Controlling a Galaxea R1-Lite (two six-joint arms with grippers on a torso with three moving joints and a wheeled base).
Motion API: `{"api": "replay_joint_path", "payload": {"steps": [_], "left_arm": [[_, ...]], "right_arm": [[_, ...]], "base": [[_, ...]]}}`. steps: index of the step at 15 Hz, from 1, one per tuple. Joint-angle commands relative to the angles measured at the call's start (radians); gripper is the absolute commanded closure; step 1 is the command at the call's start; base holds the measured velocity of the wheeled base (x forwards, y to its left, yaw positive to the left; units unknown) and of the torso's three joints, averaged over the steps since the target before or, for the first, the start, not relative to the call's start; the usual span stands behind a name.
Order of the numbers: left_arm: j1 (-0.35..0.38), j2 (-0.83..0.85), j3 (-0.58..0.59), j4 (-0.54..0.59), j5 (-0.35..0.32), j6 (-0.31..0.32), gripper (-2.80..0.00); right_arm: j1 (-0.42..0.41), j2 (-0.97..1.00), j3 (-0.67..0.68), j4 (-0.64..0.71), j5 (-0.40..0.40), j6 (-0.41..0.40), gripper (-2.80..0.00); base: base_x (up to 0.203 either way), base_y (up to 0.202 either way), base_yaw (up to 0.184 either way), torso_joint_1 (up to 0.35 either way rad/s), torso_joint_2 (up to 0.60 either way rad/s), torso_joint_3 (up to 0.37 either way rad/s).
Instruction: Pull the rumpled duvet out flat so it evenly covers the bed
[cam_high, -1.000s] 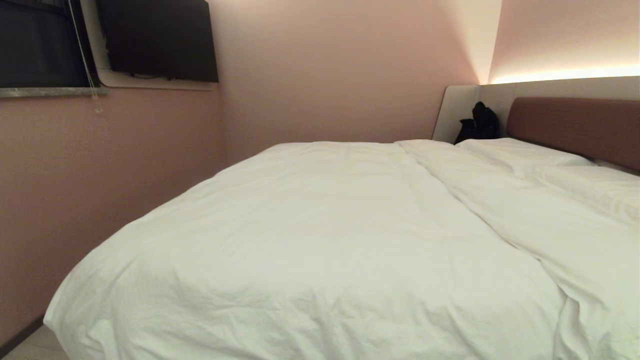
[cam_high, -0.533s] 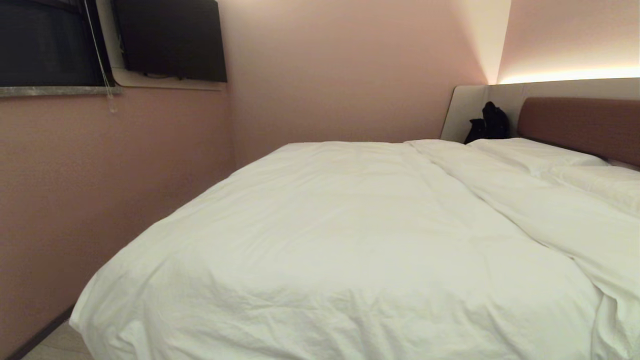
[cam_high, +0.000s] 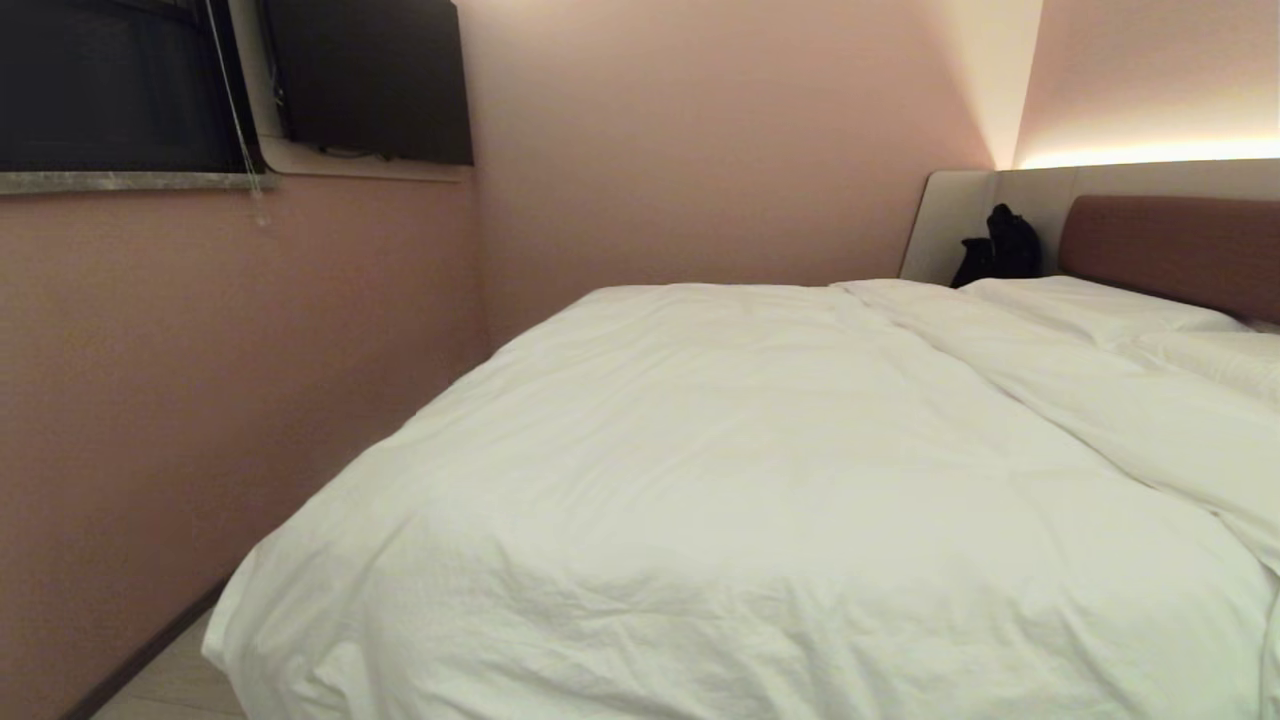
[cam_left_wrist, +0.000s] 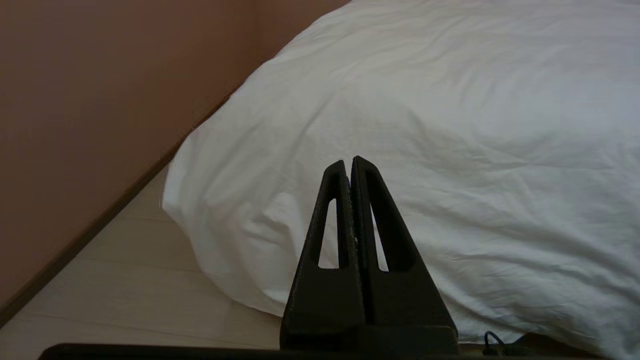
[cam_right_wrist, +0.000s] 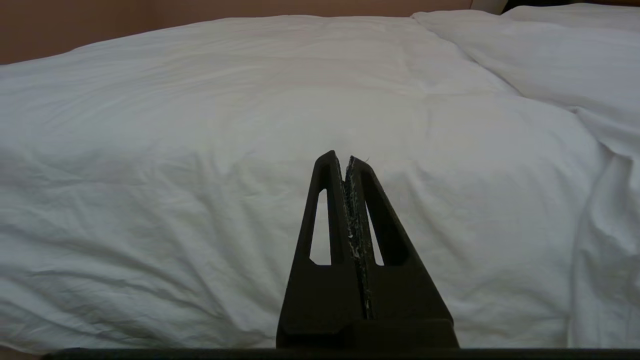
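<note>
The duvet (cam_high: 760, 480) lies spread over the bed (cam_high: 1170, 250), its near corner hanging beside the floor (cam_high: 170, 690) by the left wall. Two pillows (cam_high: 1090, 305) lie before the headboard at far right, a bag (cam_high: 1000, 255) behind them. A television (cam_high: 370, 80) hangs upper left.

- Bed (cam_high: 1170, 250): mattress and base hidden under the duvet (cam_high: 760, 480); headboard cut by the head view's right edge.
- Duvet: near edge and right side run past the head view's frame.
- Pillows (cam_high: 1090, 305): the nearer one cut by the right edge.
- Dark object (cam_high: 1000, 255) beside the headboard: too small to identify.
- Window (cam_high: 110, 85) and dark panel (cam_high: 370, 80): cropped by the top edge.
- Both arms: outside the head view.
</note>
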Motion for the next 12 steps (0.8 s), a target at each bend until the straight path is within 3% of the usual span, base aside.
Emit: {"api": "replay_joint_path", "payload": {"steps": [1, 12], "left_arm": [[0.0, 0.0, 0.0, 0.0, 0.0, 0.0, 0.0], [0.0, 0.0, 0.0, 0.0, 0.0, -0.002, 0.0]], "right_arm": [[0.0, 0.0, 0.0, 0.0, 0.001, 0.0, 0.0], [0.0, 0.0, 0.0, 0.0, 0.001, 0.0, 0.0]], "base": [[0.0, 0.194, 0.001, 0.005, 0.0, 0.002], [0.0, 0.195, -0.001, 0.002, 0.0, 0.002]]}}
